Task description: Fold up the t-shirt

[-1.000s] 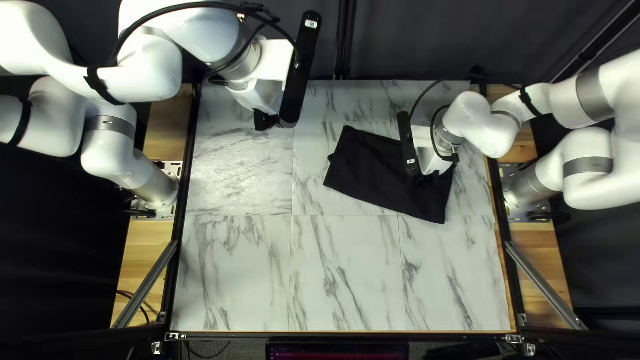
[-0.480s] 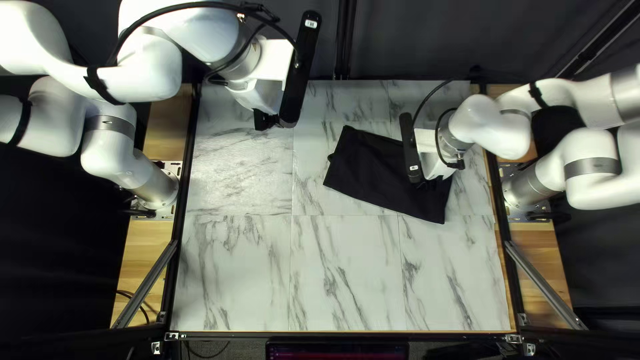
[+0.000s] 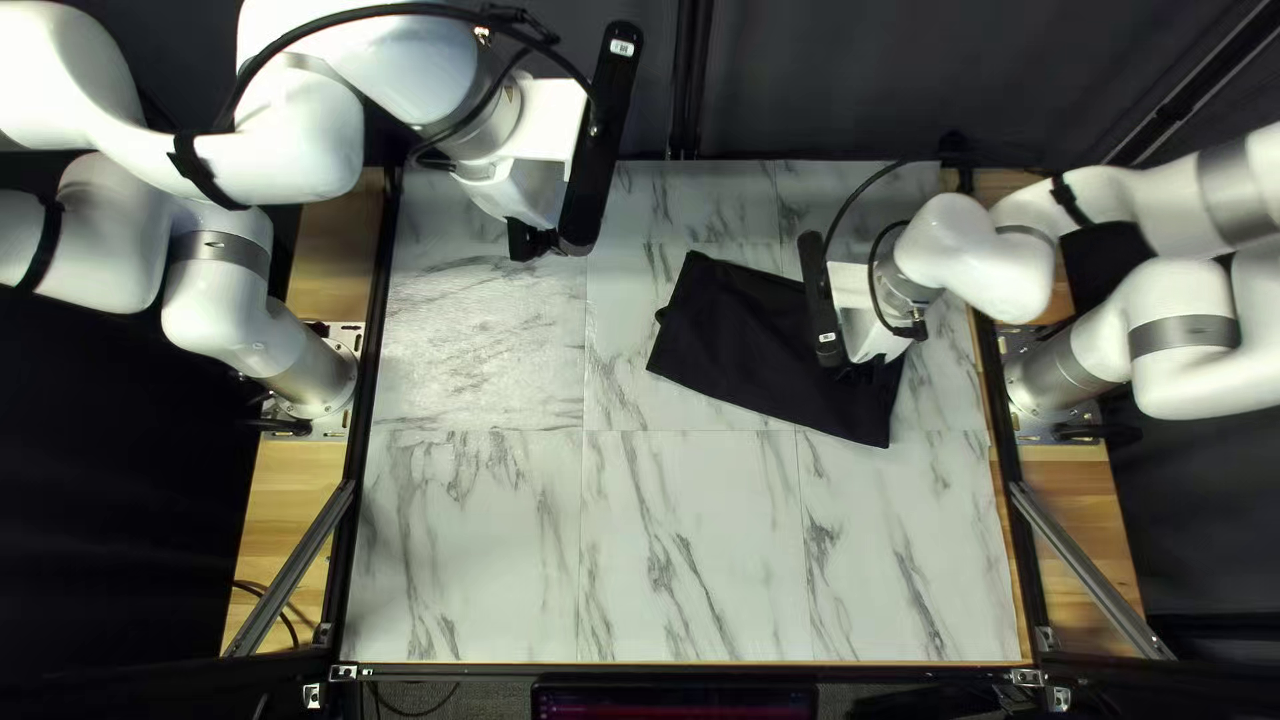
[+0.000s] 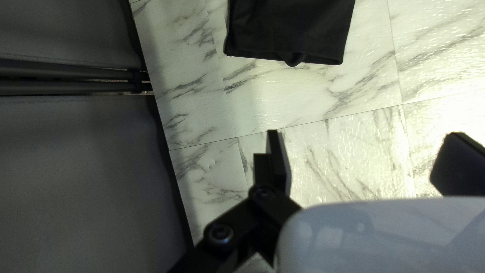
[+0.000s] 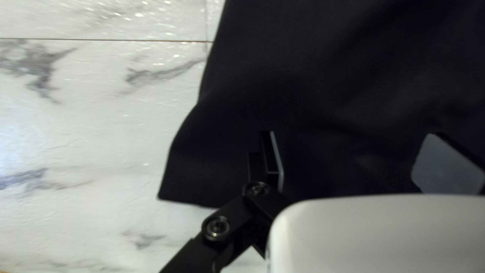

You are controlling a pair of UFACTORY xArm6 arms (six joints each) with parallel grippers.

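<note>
In the top left view the black t-shirt (image 3: 747,340) lies as a folded, slanted panel right of the table's middle. My right gripper (image 3: 860,371) is over its right part. The right wrist view shows that gripper (image 5: 346,162) open, fingers wide apart above the shirt (image 5: 313,86), near a corner of the cloth. My left gripper (image 3: 547,247) hangs over the far left of the table, away from the shirt. In the left wrist view this gripper (image 4: 358,156) stands open above bare tabletop, and the shirt (image 4: 288,30) lies ahead with a small loop of cloth at its edge.
The marbled table (image 3: 694,534) shows bare surface between the shirt and the near edge. A dark curtain (image 3: 827,94) hangs behind the far edge. Metal braces (image 3: 291,571) stand along both sides, and a screen (image 3: 674,702) sits below the near edge.
My right gripper has shifted slightly to the right and toward the near edge over the shirt, with its arm's links moving too. The left arm and the shirt show no visible movement.
</note>
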